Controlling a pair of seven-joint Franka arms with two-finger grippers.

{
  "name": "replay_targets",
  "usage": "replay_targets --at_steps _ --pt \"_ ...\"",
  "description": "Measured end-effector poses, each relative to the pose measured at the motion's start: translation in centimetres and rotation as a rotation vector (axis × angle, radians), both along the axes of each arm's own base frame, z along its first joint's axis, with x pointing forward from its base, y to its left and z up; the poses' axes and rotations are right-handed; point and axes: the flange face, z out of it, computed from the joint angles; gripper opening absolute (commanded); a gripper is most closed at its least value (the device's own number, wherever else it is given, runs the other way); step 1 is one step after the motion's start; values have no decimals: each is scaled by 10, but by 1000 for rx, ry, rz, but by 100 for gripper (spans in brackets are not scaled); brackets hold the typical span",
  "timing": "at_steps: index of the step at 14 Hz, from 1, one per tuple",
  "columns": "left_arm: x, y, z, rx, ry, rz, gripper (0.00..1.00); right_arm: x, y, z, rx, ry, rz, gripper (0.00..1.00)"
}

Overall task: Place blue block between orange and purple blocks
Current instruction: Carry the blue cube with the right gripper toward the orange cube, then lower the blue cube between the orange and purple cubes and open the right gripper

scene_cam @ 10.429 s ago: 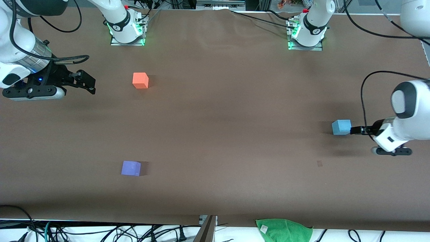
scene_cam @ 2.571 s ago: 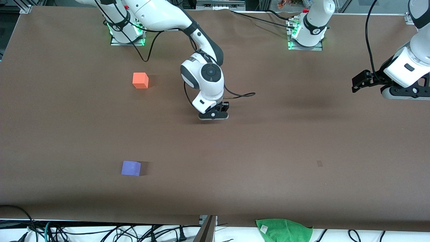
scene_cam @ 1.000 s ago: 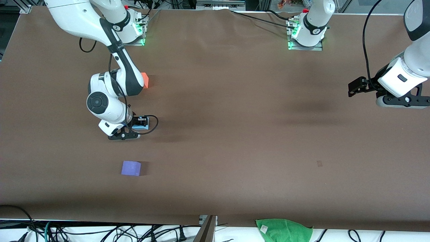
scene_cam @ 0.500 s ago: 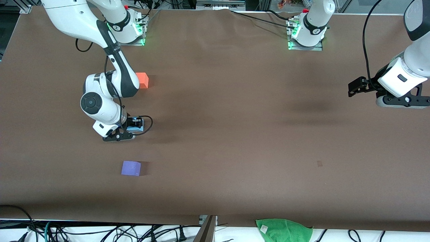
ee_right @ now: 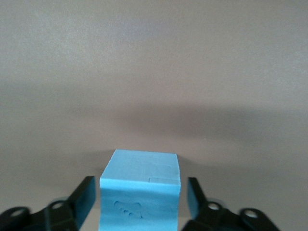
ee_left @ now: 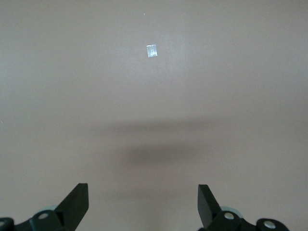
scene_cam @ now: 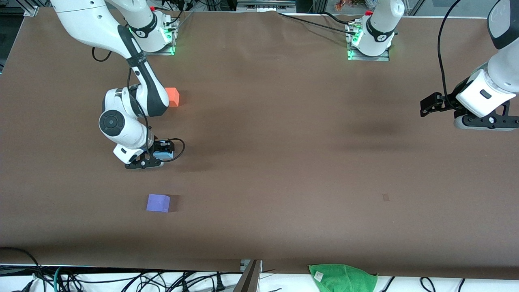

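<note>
Your left gripper [scene_cam: 425, 106] waits spread wide over bare table [scene_cam: 284, 170]. The right gripper [scene_cam: 164, 149] straddles the blue block [ee_right: 140, 192], fingers parted with gaps either side, between orange [scene_cam: 174, 97] and purple [scene_cam: 158, 202]. Lift crookedly and a finger may drag the block out of line.

three blocks [scene_cam: 158, 202], two claws [scene_cam: 162, 149], one green cloth [scene_cam: 342, 278]

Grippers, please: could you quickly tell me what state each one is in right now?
Left gripper: open, holding nothing, waiting above bare table at its own end.
Right gripper: jaws open, a gap on each side of the blue block, which sits between them.
</note>
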Motion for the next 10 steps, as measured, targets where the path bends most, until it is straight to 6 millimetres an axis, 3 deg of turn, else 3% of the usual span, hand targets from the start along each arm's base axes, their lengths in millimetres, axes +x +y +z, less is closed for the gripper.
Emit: replay_targets --at_steps 2,4,7,10 --pt "0 0 0 0 0 0 100 4 0 9 5 -21 -2 99" --pt "0 0 0 0 0 0 100 10 2 34 17 -61 0 99" --pt "0 0 0 0 0 0 100 21 6 106 38 -99 6 99" --pt "0 0 0 0 0 0 100 32 2 196 35 -36 3 99"
